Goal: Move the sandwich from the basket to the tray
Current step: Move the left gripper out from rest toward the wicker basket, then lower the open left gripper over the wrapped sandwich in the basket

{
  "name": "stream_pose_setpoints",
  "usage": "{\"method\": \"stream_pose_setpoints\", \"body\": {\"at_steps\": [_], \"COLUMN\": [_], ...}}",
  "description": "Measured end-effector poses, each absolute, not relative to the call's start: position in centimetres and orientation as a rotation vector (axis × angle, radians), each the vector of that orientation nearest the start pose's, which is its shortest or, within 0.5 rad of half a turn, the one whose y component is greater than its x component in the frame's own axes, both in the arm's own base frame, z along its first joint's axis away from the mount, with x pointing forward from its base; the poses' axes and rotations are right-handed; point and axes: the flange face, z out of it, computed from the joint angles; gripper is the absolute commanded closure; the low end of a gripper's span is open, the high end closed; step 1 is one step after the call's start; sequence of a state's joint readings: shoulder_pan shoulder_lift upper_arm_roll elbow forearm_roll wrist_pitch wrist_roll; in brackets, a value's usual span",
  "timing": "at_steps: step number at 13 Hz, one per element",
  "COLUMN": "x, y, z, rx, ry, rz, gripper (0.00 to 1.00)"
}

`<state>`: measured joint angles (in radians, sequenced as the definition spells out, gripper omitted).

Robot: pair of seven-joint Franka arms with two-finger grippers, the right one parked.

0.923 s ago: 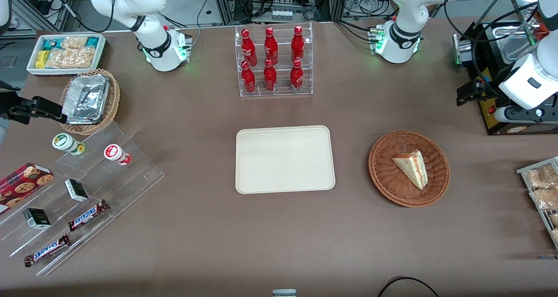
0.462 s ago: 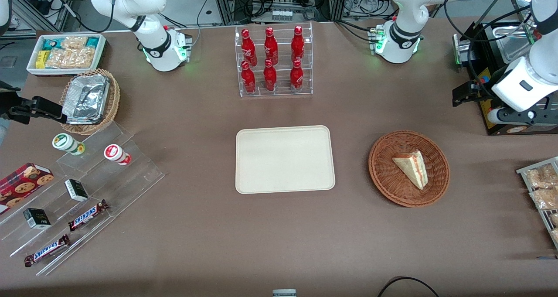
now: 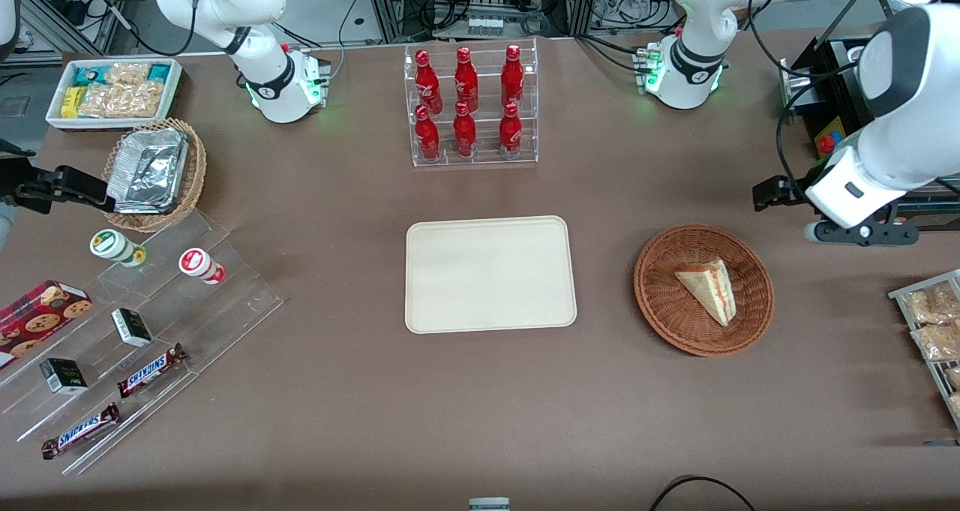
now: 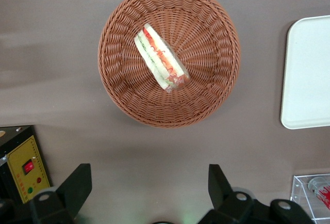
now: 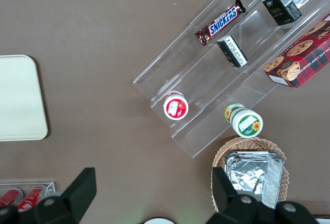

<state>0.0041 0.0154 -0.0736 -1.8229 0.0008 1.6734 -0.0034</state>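
Observation:
The sandwich [image 3: 709,290], a pale wedge with red and green filling, lies in the round reddish-brown basket [image 3: 660,271] on the table. The cream tray [image 3: 487,275] lies flat beside the basket, toward the parked arm's end, with nothing on it. My left gripper [image 3: 771,194] hangs above the table, a little farther from the front camera than the basket and toward the working arm's end. It is open and holds nothing. The left wrist view shows the sandwich [image 4: 160,59], the basket [image 4: 124,95], a tray edge [image 4: 309,74] and the wide-apart gripper [image 4: 148,175].
A clear rack of red bottles [image 3: 471,106] stands farther from the front camera than the tray. A black machine [image 3: 825,139] with a red button sits near my arm. Bagged snacks [image 3: 934,331] lie at the working arm's end. Acrylic steps with snacks [image 3: 142,331] are at the parked arm's end.
My left arm has lowered its gripper, with hardly any sideways movement. The sandwich, basket and tray have not moved.

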Motion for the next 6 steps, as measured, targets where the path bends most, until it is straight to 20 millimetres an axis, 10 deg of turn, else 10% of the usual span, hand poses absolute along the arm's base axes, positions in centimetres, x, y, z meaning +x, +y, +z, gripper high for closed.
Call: {"method": "stream_pose_setpoints", "body": {"at_steps": [6], "x": [54.9], "y": [-3.6], "z": [48.5], "rx": [-3.128], "ry": [0.1], "rz": [0.183], "gripper": [0.0]}}
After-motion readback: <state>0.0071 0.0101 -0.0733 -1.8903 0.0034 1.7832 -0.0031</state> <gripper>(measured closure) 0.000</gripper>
